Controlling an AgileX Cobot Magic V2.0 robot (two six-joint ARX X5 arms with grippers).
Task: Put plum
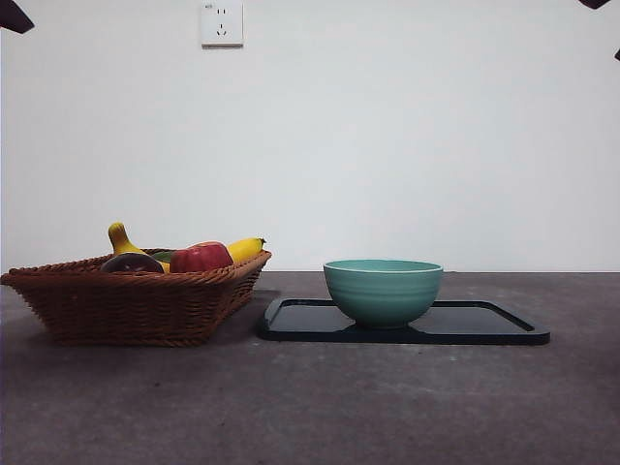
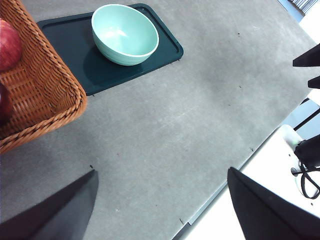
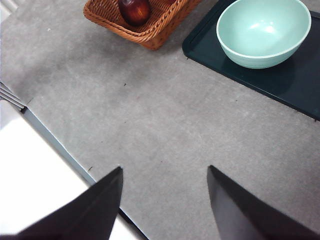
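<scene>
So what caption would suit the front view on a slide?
Wicker basket holding plum, red fruit and banana, beside an empty teal bowl on a dark tray.

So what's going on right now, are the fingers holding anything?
Both grippers open, empty, waiting above the table: left gripper, right gripper. Plum sits in the basket beside the red apple and banana. Bowl on tray, empty.
</scene>
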